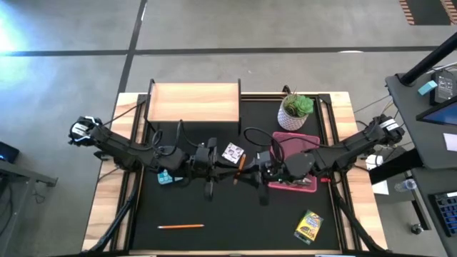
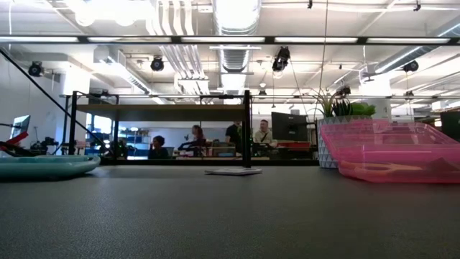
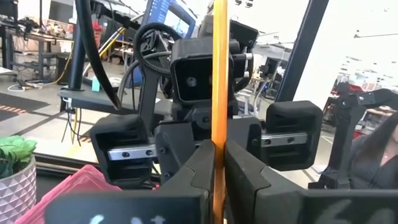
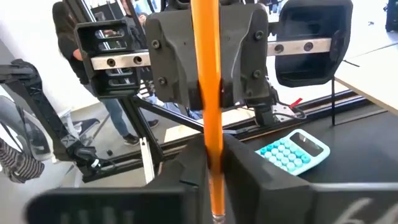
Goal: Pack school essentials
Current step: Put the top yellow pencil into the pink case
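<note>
Orange pencil upright, pinched by both end effectors mid-tabletop: L & R clamped; pink tray at R's 3 o'clock.

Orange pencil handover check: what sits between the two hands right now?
In the high view, only the orange pencil spans the gap between the left hand and the right hand; both wrist views show each clamped on it.

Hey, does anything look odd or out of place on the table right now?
Yes: one orange pencil is pinched by both the left gripper and right gripper at once, mid-table, like a handover. Another pencil and the crayon box lie outside the pink tray.
</note>
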